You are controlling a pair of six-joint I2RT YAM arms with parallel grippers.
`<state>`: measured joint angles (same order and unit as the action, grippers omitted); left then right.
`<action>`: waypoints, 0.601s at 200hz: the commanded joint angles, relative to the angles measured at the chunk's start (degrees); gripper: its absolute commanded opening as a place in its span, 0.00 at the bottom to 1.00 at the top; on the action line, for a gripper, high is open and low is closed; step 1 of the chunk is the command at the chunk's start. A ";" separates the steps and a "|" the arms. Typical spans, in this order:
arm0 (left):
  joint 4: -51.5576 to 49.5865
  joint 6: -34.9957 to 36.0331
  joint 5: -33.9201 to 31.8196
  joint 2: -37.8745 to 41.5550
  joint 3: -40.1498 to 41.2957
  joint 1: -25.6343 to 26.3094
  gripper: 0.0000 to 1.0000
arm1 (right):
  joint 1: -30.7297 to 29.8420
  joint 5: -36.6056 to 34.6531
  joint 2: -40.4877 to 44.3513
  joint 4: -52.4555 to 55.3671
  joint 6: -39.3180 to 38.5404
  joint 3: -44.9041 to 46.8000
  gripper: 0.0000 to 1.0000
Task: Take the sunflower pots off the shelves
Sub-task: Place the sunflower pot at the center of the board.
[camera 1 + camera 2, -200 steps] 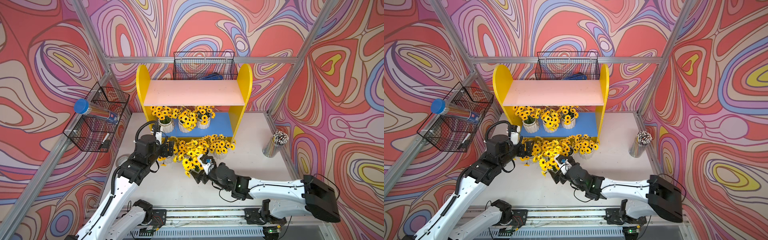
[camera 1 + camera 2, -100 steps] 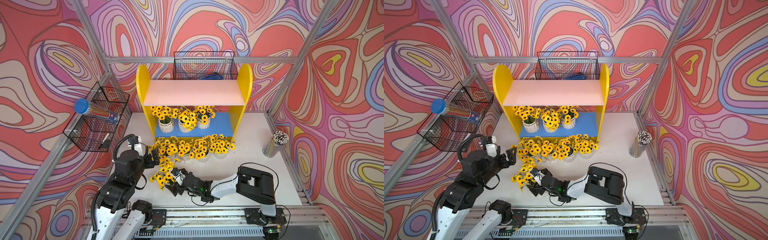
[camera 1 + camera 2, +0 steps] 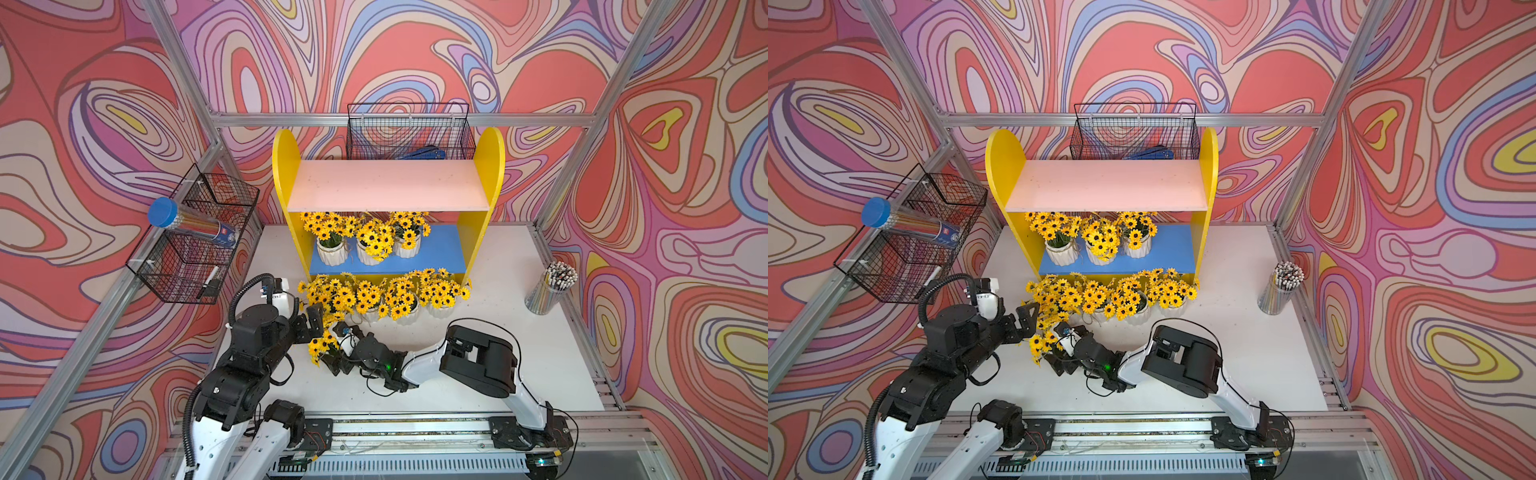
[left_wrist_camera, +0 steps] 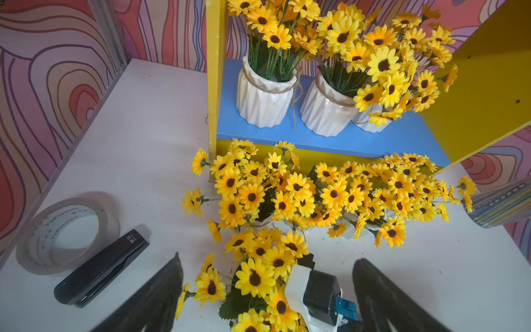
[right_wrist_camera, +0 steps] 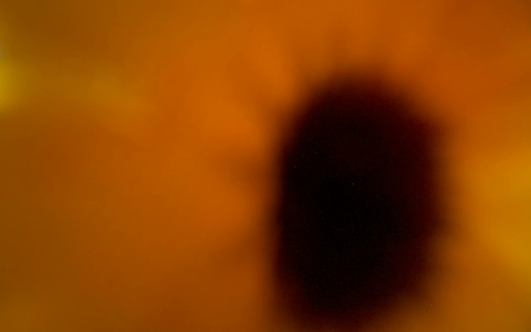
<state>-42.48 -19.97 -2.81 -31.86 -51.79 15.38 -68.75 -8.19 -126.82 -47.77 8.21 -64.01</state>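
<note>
Left hand [image 4: 270,299]: fingers [image 4: 161,293] spread wide, gripping nothing. It hovers in front of the shelves [image 3: 286,174], out from their left panel. One sunflower bunch [image 4: 255,278] sits between the fingers, with no contact visible.

Right hand [image 3: 334,365]: low over the tabletop [image 3: 498,291], in front of the shelves and right at that same bunch. Its fingers look splayed wide beneath the blooms. The pot body is hidden, so I can't tell whether they clamp it or only bracket it. The right wrist view shows just a blurred bloom against the lens.

Sunflower pots: three [image 3: 331,251] stand upright on the blue lower board [image 3: 440,251], grouped toward the shelves' left panel. A row [image 3: 399,295] stands on the tabletop just in front of the shelves, blooms touching, count hidden. The lone bunch is farther out front than that row.

A tape roll [image 4: 27,244] and a black stapler [image 4: 100,267] lie on the tabletop, out beyond the shelves' left panel.
</note>
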 commanded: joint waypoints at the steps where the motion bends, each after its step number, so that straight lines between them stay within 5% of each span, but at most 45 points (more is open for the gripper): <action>1: 0.06 0.02 0.98 0.04 0.32 -0.22 0.93 | 0.46 1.10 -2.88 4.36 0.63 -0.22 0.34; 16: 0.43 0.02 1.45 0.04 0.41 -0.18 0.93 | 0.32 1.45 -3.20 4.84 0.60 0.35 0.57; 38: 0.71 -0.20 2.11 0.04 0.63 -0.24 0.93 | 0.29 -0.23 -2.11 2.84 0.85 3.39 0.71; 48: 1.05 -0.40 2.90 0.04 0.79 -0.23 0.93 | 0.31 0.33 -1.09 2.09 1.35 4.76 0.92; 55: 1.37 -0.42 3.71 0.04 0.93 -0.21 0.93 | 0.29 0.75 -0.41 2.15 1.65 5.29 0.98; 120: 2.66 -0.68 6.97 -0.85 1.30 -0.22 0.93 | 0.33 4.63 1.92 3.08 1.49 6.85 0.98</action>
<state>-41.39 -19.99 2.20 -32.64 -51.03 15.38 -68.58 -5.80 -125.86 -49.23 9.06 -59.77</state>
